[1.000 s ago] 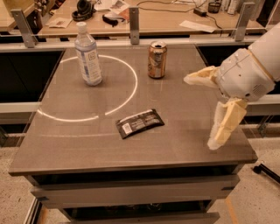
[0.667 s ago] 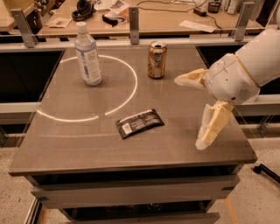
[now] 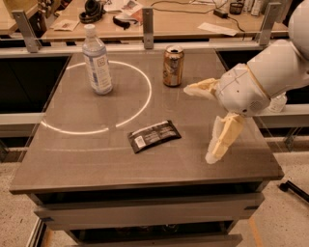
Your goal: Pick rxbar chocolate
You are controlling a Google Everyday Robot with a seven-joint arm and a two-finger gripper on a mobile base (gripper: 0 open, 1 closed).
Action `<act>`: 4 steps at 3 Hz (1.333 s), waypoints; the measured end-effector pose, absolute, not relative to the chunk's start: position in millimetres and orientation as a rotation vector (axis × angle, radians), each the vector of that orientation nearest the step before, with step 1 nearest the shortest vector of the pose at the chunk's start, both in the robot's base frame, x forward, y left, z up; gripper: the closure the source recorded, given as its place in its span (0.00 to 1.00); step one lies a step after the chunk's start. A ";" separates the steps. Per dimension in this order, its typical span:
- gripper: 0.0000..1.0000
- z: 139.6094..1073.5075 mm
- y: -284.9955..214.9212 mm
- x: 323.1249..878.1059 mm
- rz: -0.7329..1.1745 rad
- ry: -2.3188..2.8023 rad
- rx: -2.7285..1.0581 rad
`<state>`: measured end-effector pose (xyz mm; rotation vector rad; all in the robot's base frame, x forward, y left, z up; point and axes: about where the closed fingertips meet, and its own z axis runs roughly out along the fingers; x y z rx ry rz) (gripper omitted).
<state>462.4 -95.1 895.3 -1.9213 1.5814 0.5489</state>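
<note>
1. I see the gripper at the right of the frame, above the right part of the bench, hanging from the bulky white arm that comes in from the upper right edge
2. Its two cream fingers are spread wide apart with nothing between them. One points left toward the middle of the frame, and the other slants down and to the left toward the bench's front edge
3. The rxbar chocolate lies flat on the bench just below the centre of the frame, to the left of the gripper and clear of both fingers. It is a black wrapper turned at a slight angle, right end higher in the picture, with a small white label at its left end
4. A copper-coloured can stands upright at the upper middle of the bench, above the bar and well apart from it. The upper finger's tip is near it on its lower right, but I can't tell how high the tip is above the surface
5. A clear plastic bottle with a white cap stands upright at the upper left of the bench
6. A thin bright ring curves across the left half of the bench. The bottle sits inside it, while the bar lies just outside its lower right arc
7. A wooden desk with papers and headphones runs along the top of the frame
</note>
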 end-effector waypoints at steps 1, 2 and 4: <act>0.00 888.1 -89.7 468.6 0.558 1.607 -1.931; 0.00 879.9 -82.3 477.5 0.551 1.632 -1.944; 0.00 859.4 -52.3 483.5 0.595 1.605 -2.006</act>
